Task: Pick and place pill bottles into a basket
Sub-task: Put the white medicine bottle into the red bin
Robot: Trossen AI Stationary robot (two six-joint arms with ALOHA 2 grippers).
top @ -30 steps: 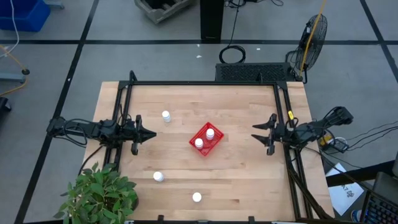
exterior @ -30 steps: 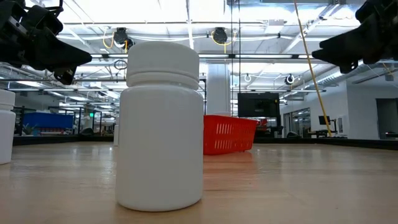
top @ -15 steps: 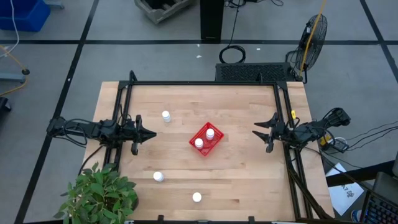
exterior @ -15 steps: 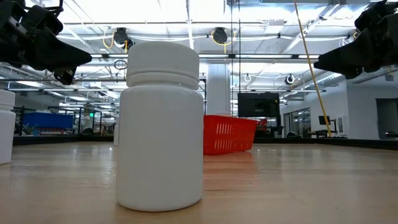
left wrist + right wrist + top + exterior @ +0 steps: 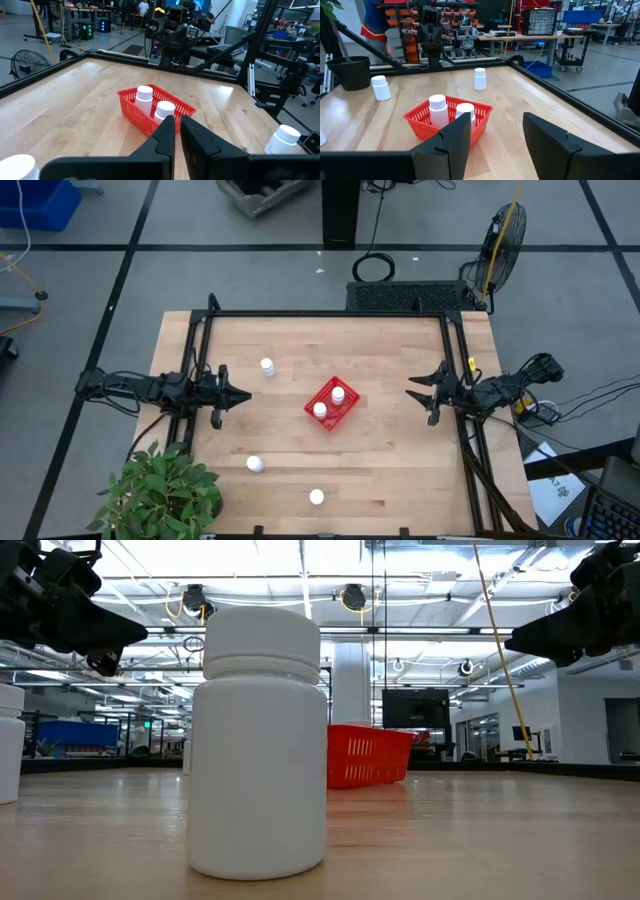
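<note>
The red basket (image 5: pixel 331 403) stands at the table's middle with two white pill bottles (image 5: pixel 338 393) (image 5: pixel 319 409) upright inside it. Three more bottles stand upright on the wood: one at the far left (image 5: pixel 267 366), one at the near left (image 5: pixel 254 464), and one by the near edge (image 5: pixel 316 497), which fills the low view (image 5: pixel 258 740). My left gripper (image 5: pixel 243 396) hovers left of the basket, shut and empty; the left wrist view (image 5: pixel 177 127) shows it. My right gripper (image 5: pixel 412 393) hovers right of the basket, open and empty; the right wrist view (image 5: pixel 495 127) shows it.
A black frame (image 5: pixel 330 314) runs along the table's far, left and right sides. A potted plant (image 5: pixel 160 495) stands at the near left corner. Bare wood lies between each gripper and the basket.
My right gripper has dipped a little and stays open. The bottles and the basket have not moved.
</note>
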